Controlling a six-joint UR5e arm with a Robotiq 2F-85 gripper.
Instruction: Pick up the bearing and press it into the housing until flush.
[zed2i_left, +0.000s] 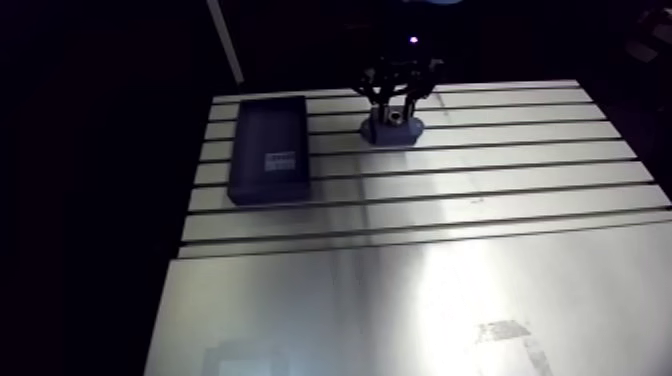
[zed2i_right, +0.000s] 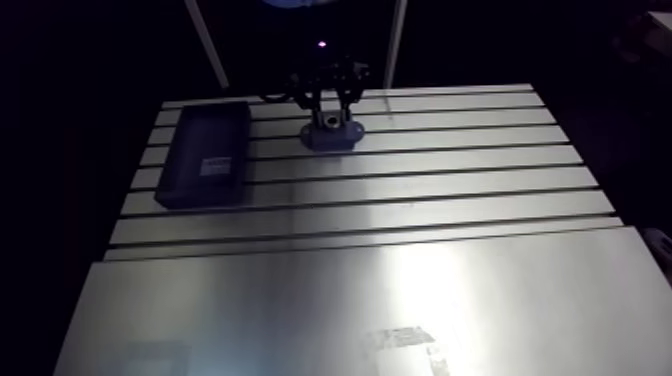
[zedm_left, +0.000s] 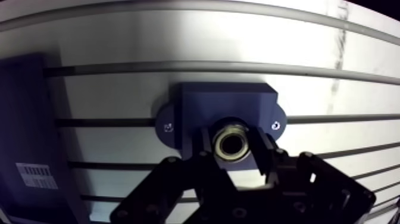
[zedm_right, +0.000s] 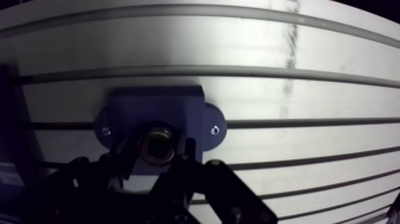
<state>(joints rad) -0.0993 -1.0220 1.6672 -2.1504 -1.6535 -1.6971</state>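
Note:
In the wrist view a metal ring, the bearing (zedm_left: 231, 145), sits between my two dark fingers. My gripper (zedm_left: 232, 150) is shut on it, a fingertip pressed against each side. Directly under it lies the dark blue housing (zedm_left: 223, 104), a block with two flanges and a small screw in each. The bearing covers the housing's bore, so how deep it sits cannot be told. In the arm view the gripper (zed2i_left: 396, 108) stands upright over the housing (zed2i_left: 392, 130) at the back of the slotted table.
A dark blue rectangular tray (zed2i_left: 268, 148) with a white label lies beside the housing, on the slotted part of the table (zed2i_left: 450, 190). The front of the table is a smooth metal plate (zed2i_left: 400, 310).

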